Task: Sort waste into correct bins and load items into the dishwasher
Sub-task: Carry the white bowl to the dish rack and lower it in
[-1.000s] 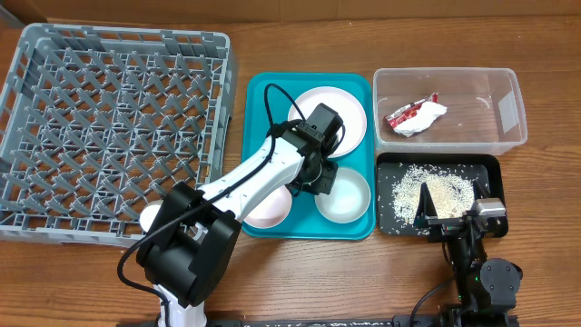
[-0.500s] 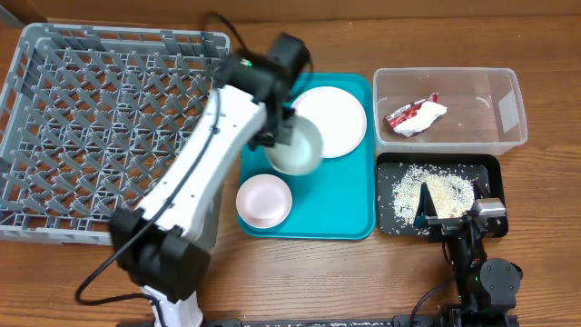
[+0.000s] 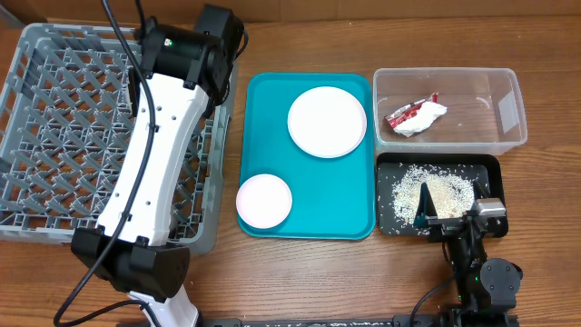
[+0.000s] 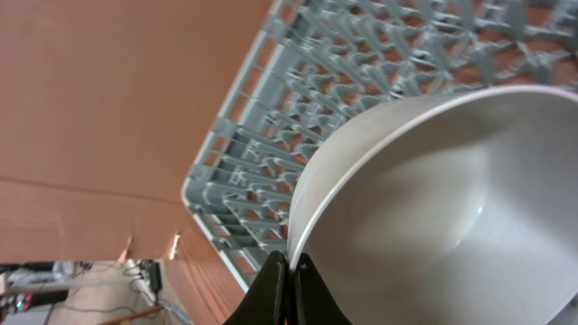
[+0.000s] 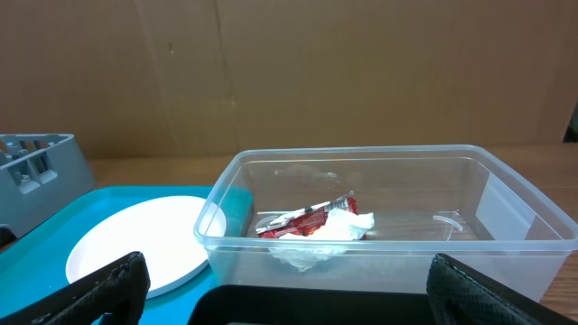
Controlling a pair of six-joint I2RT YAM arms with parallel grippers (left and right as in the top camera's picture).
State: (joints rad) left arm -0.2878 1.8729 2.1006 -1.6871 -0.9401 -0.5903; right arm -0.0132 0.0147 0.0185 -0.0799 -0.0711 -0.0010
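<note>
On the left arm (image 3: pixel 159 127), the jaws were clenched on the rim of a pale bowl (image 4: pixel 452 208), holding it tilted directly above the dish rack's (image 3: pixel 54 109) far half. The right arm's (image 3: pixel 477 263) jaws sat spread wide by the black tray (image 3: pixel 493 177), well apart.

The left arm (image 3: pixel 150 154) has white links and black joints; the right arm (image 3: pixel 477 259) is all black.

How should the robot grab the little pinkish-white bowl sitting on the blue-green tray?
Pinch the rim of the small round pinkish-white bowl, coming straight down from above with its thin wall between the jaws. It sits upright with its mouth open on the flat teal serving tray, and its round body is probably too wide to squeeze across. The side facing the tray's bare middle looks freest.
</note>
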